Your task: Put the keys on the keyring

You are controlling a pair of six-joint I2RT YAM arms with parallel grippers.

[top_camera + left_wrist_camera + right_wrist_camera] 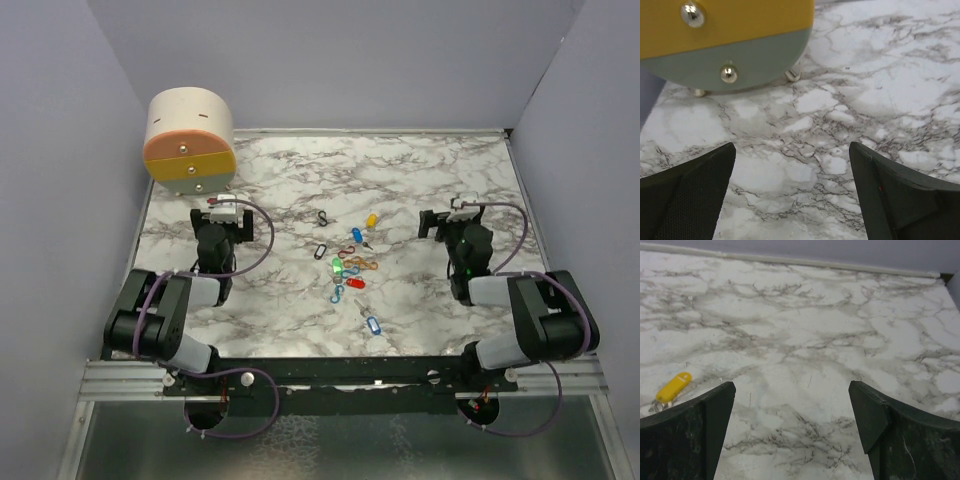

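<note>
Several small keys lie loose at mid-table: a yellow-headed one [372, 220], a blue one [357, 234], a green one [337, 265], a red one [355, 283] and another blue one [373, 325] nearer the front. Thin oval loops, black [323, 217] and orange [362, 265], lie among them; I cannot tell which is the keyring. My left gripper [222, 210] [792, 150] is open over bare marble, left of the keys. My right gripper [452, 215] [792, 387] is open to their right, holding nothing. The yellow key [674, 386] shows just left of its left finger.
A round cream, orange and yellow box [190, 140] [725, 40] stands on small metal feet at the back left, just ahead of my left gripper. Grey walls close the marble table [400, 170] on three sides.
</note>
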